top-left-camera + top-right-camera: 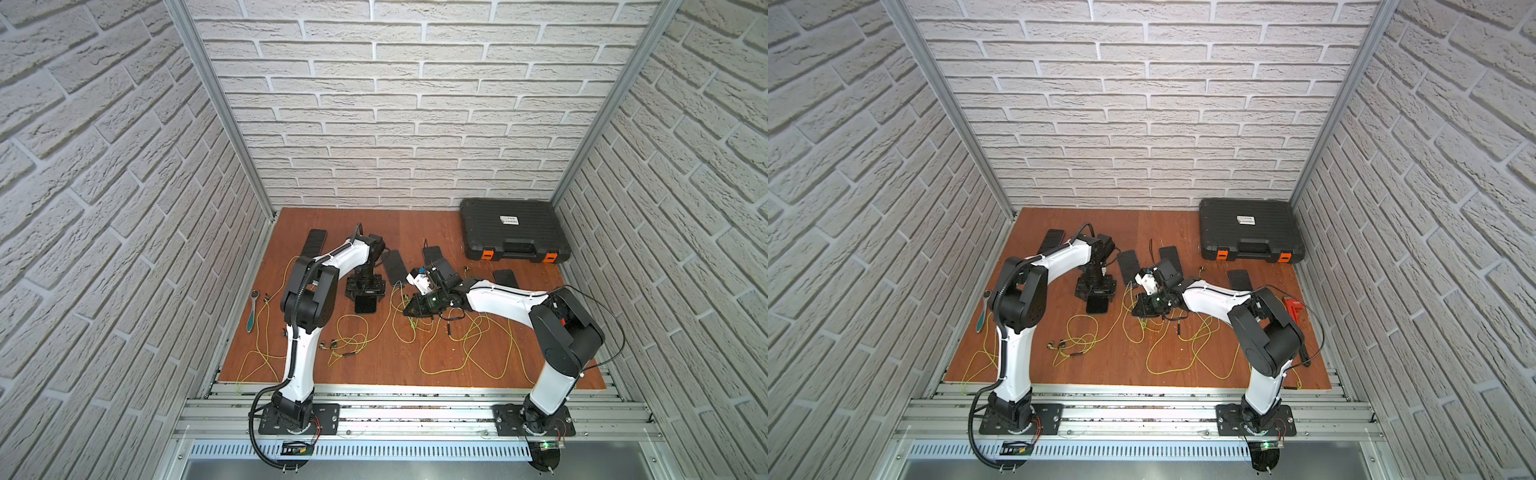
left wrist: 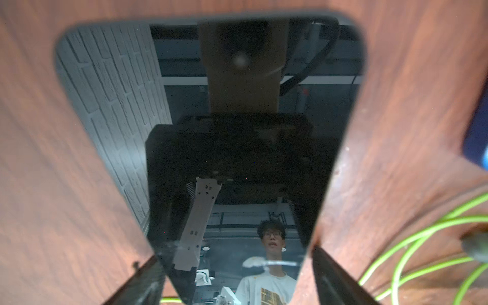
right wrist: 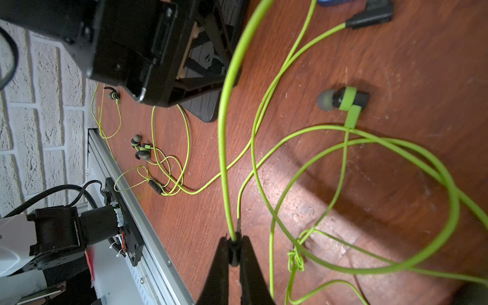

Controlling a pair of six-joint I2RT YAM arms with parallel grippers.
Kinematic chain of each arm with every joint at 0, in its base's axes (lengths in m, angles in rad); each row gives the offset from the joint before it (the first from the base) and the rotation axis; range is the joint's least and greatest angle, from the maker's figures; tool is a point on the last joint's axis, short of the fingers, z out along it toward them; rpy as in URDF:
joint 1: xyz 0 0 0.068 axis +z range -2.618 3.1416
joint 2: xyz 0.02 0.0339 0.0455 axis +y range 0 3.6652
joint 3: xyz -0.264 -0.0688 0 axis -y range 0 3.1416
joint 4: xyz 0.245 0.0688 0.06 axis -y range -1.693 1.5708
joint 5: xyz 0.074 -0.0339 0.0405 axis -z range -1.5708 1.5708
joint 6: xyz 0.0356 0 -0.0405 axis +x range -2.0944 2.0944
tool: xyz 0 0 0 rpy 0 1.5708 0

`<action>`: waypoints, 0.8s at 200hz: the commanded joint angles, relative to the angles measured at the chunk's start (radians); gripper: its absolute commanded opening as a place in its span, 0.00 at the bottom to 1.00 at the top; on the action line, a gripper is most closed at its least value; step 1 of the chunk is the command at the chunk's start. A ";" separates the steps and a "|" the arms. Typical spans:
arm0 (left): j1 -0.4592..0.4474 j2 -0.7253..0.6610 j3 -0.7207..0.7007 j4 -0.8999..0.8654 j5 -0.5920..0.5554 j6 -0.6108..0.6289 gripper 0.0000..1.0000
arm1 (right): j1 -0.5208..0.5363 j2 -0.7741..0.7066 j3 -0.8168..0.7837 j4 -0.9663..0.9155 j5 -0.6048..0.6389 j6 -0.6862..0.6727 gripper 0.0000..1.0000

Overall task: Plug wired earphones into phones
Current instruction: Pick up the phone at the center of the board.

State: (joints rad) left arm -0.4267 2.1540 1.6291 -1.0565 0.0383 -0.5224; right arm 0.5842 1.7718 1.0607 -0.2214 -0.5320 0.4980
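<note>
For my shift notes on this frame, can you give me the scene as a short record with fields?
left gripper: jaws astride a phone on the table; contact unclear
right gripper: shut on a cord at its dark end
other phones: four, flat on the table
loose cords: spread over the table
case: closed, far right corner
ratchet: by the left edge

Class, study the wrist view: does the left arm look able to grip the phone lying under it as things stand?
Probably yes. The left gripper straddles the phone, its fingers beside the long edges, and nothing lies on the screen; the green cords sit off to the side.
</note>
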 commanded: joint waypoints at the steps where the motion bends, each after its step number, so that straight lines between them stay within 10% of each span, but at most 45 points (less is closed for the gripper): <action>1: 0.017 0.087 -0.014 0.020 -0.070 -0.027 0.76 | -0.004 -0.054 -0.023 0.010 0.006 -0.013 0.06; 87: 0.026 -0.297 -0.111 0.027 -0.073 -0.180 0.55 | -0.006 -0.074 0.008 0.027 -0.108 -0.083 0.06; 160: 0.134 -0.697 -0.376 0.337 0.334 -0.654 0.17 | -0.008 -0.179 -0.019 0.224 -0.147 0.027 0.06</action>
State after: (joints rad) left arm -0.3313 1.5261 1.3663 -0.9043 0.1696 -0.9100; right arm 0.5797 1.6817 1.0504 -0.1696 -0.6598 0.4450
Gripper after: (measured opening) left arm 0.737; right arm 0.095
